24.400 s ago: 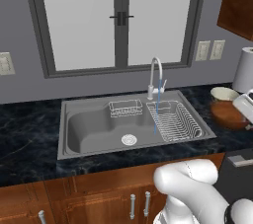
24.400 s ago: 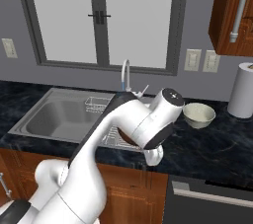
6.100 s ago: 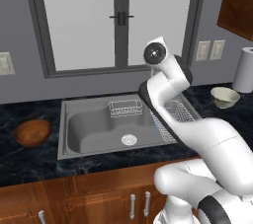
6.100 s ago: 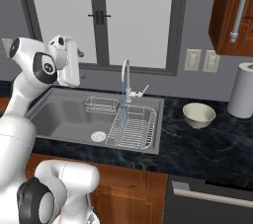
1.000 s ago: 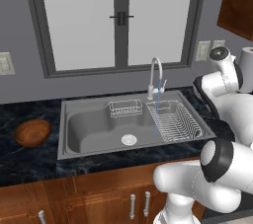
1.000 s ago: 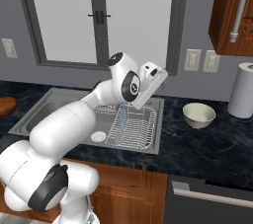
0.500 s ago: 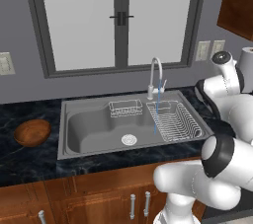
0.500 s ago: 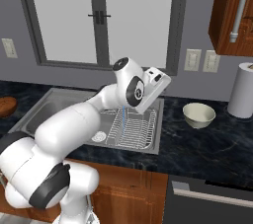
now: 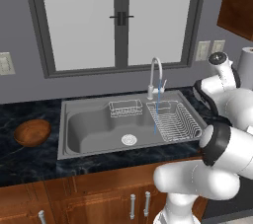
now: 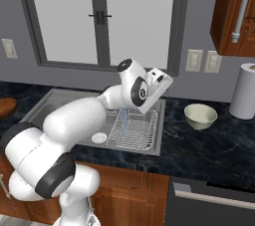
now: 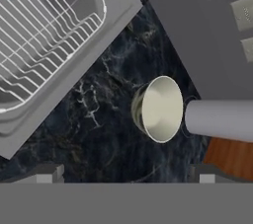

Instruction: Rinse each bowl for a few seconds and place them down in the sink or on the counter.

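You have two bowls: one brown bowl (image 9: 32,132) by the counter's (image 10: 209,145) left edge, one cream bowl (image 10: 200,116) right of the sink (image 9: 89,129). One gripper (image 11: 128,171), fingers spread, empty.

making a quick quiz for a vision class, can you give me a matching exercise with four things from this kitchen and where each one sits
Things:
1. wooden bowl
2. cream bowl
3. wire rack
4. paper towel roll

Places:
a. inside the sink's right half
b. on the counter right of the sink, in the open
c. on the counter left of the sink
d. against the wall under the upper cabinet

Pairs: 1-c, 2-b, 3-a, 4-d
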Robot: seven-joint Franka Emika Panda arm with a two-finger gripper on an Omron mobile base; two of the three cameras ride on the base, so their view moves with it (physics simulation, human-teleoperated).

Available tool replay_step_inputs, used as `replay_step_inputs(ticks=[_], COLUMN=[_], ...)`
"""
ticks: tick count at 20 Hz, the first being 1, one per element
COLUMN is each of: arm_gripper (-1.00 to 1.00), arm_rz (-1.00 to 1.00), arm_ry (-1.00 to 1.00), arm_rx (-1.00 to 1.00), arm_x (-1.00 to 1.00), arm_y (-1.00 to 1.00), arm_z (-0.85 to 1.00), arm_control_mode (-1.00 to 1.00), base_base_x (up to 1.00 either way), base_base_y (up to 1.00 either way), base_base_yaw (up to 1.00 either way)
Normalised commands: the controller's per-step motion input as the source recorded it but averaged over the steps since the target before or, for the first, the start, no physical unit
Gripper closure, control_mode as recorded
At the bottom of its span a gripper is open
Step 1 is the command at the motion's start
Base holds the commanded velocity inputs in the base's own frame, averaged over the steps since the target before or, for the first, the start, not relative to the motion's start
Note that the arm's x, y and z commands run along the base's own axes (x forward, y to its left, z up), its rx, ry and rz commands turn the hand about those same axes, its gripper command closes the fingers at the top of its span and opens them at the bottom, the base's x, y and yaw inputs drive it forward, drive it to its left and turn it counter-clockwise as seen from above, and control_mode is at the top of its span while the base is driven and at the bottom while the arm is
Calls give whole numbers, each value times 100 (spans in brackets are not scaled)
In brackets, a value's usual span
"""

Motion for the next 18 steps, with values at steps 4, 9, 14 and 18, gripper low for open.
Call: replay_step_inputs(ticks=[4, 9, 14, 18], arm_gripper=[-100, -100, -100, -100], arm_rz=[0, 0, 0, -1], arm_ry=[0, 0, 2, 4], arm_rx=[0, 0, 0, 0], arm_x=[25, 20, 20, 15], arm_y=[-10, -15, -15, -15], arm_z=[-12, -11, -10, -10], arm_control_mode=[-100, -100, -100, -100], base_base_x=[0, 0, 0, 0], base_base_y=[0, 0, 0, 0], base_base_yaw=[0, 0, 0, 0])
